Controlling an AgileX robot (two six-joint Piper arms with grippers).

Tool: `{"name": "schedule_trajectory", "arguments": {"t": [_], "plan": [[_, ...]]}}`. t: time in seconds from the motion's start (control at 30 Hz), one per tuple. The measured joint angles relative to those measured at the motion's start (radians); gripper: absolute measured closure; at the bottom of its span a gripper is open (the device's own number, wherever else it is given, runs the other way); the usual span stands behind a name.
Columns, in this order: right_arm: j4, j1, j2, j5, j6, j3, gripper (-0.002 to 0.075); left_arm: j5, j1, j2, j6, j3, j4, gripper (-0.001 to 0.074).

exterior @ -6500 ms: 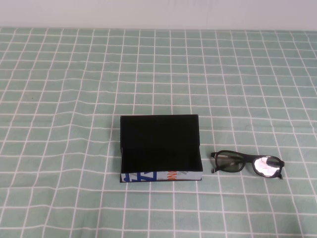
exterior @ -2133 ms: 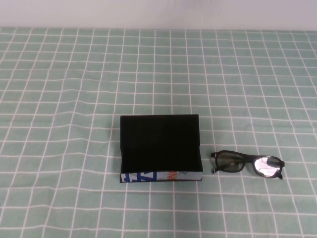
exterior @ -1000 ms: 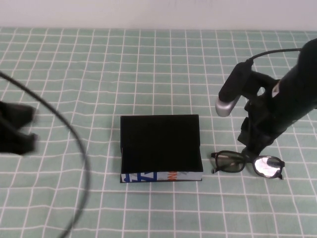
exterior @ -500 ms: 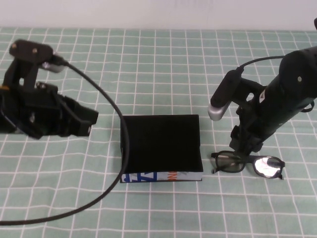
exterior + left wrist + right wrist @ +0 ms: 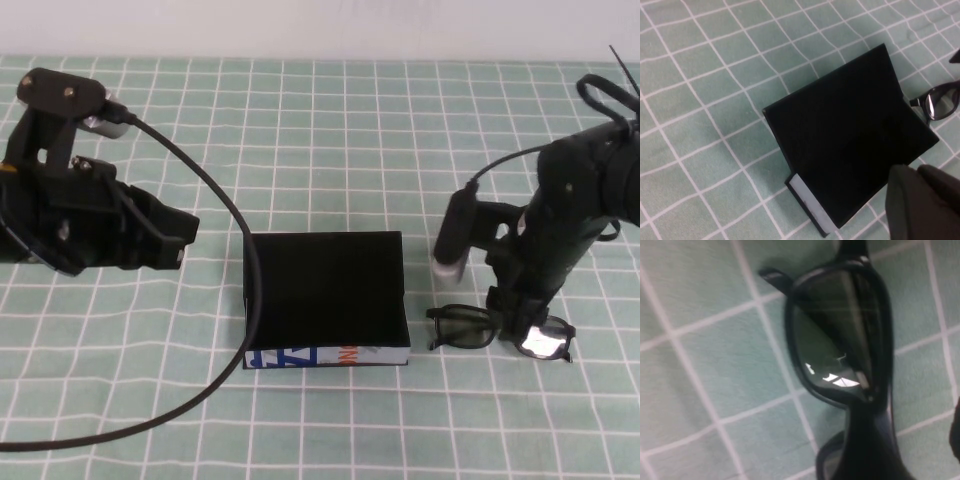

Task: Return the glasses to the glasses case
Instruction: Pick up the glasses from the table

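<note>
glasses [image 5: 498, 329]: glossy black plastic frame — dark, mirror-like lenses
glasses case [image 5: 323, 288]: matt black, card-like flap; smooth white printed front edge
tablecloth [image 5: 320, 130]: soft green checked cloth — slightly wrinkled
right gripper [image 5: 520, 312], over the glasses: matt black
left gripper [image 5: 160, 240], left of the case: matt black

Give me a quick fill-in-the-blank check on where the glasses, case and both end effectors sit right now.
The glasses lie on the cloth to the robot's ____ of the glasses case.
The right end effector is directly over the ____.
The left end effector hangs on the robot's ____ side of the case.

Missing words: right; glasses; left
</note>
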Motion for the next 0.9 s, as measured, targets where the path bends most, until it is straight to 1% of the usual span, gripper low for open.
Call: {"name": "schedule_trajectory", "arguments": {"t": [0.2, 0.33, 0.43, 0.6, 0.63, 0.73, 0.9], "plan": [[0.109, -0.085, 0.032, -0.022, -0.012, 0.0, 0.0394, 0.011, 0.0, 0.0, 0.0, 0.0, 0.001, 0.074], [0.195, -0.103, 0.045, -0.024, -0.08, 0.0, 0.0417, 0.011, 0.0, 0.0, 0.004, 0.0, 0.001, 0.074], [0.258, -0.103, 0.053, -0.024, -0.137, 0.0, 0.0475, 0.011, 0.0, 0.0, 0.004, 0.0, 0.001, 0.074], [0.294, -0.103, 0.056, 0.007, -0.185, -0.002, 0.0654, 0.026, 0.0, 0.0, 0.008, 0.0, 0.001, 0.074], [0.299, -0.103, 0.052, 0.013, -0.186, -0.002, 0.0677, 0.027, 0.0, 0.0, 0.008, 0.0, 0.001, 0.0741], [0.305, -0.103, 0.043, 0.016, -0.189, -0.002, 0.0708, 0.03, 0.0, 0.0, 0.008, 0.0, 0.002, 0.074], [0.304, -0.103, 0.025, 0.039, -0.192, -0.002, 0.0713, 0.04, 0.0, 0.0, 0.008, 0.0, 0.004, 0.074]]}}
